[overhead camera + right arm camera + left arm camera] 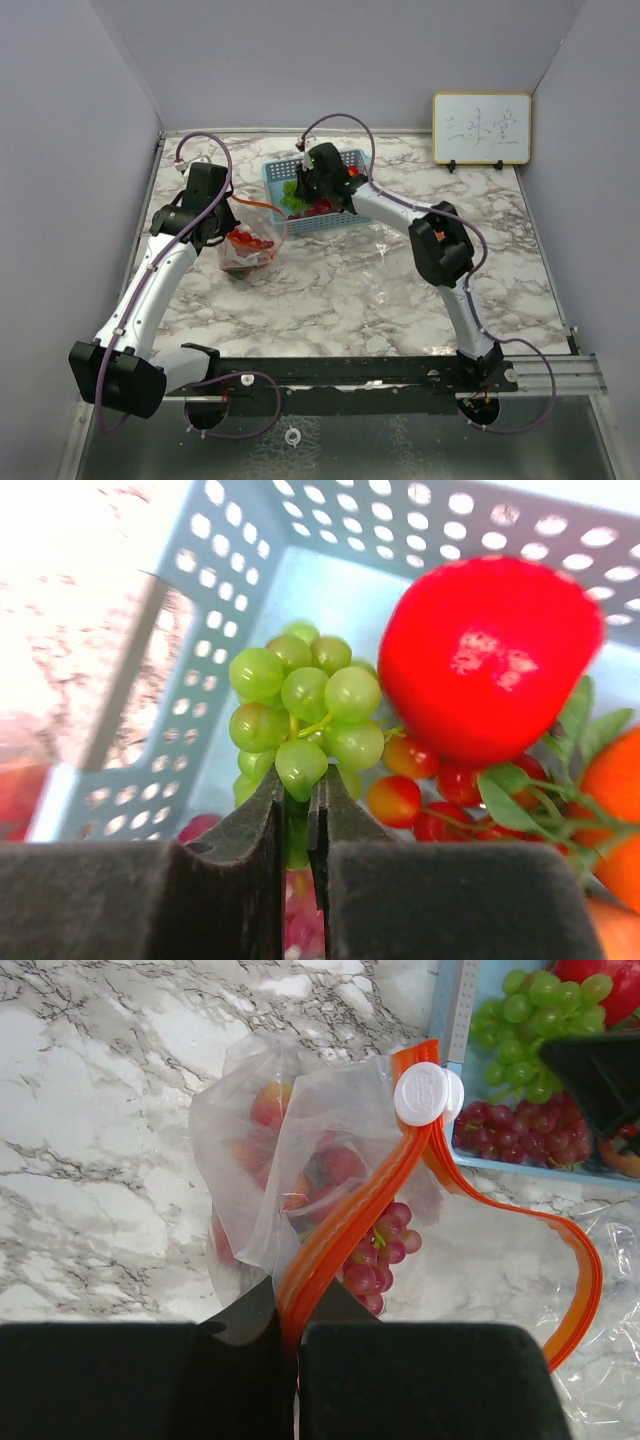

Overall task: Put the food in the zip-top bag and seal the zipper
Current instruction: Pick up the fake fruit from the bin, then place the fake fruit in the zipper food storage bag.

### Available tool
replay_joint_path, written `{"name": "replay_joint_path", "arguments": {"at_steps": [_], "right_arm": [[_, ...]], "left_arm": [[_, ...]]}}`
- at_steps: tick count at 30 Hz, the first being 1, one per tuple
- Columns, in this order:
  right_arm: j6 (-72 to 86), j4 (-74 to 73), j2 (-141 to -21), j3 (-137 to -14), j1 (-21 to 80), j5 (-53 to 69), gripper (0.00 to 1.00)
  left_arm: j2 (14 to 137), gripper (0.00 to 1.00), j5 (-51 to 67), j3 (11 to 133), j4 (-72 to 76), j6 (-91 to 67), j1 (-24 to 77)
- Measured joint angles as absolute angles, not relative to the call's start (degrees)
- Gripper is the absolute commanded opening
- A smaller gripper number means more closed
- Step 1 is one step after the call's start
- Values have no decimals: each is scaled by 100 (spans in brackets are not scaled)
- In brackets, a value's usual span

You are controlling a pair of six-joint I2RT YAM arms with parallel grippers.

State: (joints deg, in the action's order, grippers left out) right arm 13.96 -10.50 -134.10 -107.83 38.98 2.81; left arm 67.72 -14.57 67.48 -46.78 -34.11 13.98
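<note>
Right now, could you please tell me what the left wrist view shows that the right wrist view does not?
Only the left wrist view shows the zip-top bag, its zipper with a white slider pinched by the left hand, and purple grapes inside the bag. Only the right wrist view shows the right hand pinching the green grapes, and small red pieces with green stems. Both show the blue basket, those green grapes and a big red fruit.

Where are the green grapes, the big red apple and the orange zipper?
green grapes (pixel 300 715): right wrist view, middle of bunch.
red apple (pixel 490 660): right wrist view, shiny front.
zipper (pixel 345 1222): left wrist view, middle of strip.
</note>
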Motion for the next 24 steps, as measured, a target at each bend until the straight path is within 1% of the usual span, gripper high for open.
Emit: {"name": "replay_joint_path", "arguments": {"at_steps": [5,10,13,18,24], "right_arm": [[1450,-947,-12145,-10014,3760,666,2],[1428,-631,-10763,-9286,3555,1293,2],[1422,-502,-10138,-8960,3527,1649,2],[1365,-377,-9351,-8468,3651,2449,2],[1275,-285,-9253,-8453,4237,3063,2]], "left_arm": [[6772,0,-1446,6748,-4678,-3468,1396],[6818,0,-1398,6748,-4678,-3553,1393],[6897,0,-1332,6748,-4678,-3594,1393],[6967,0,-1140,6748,-4676,-3677,1393],[7032,0,-934,6816,-4678,-3721,1393]]}}
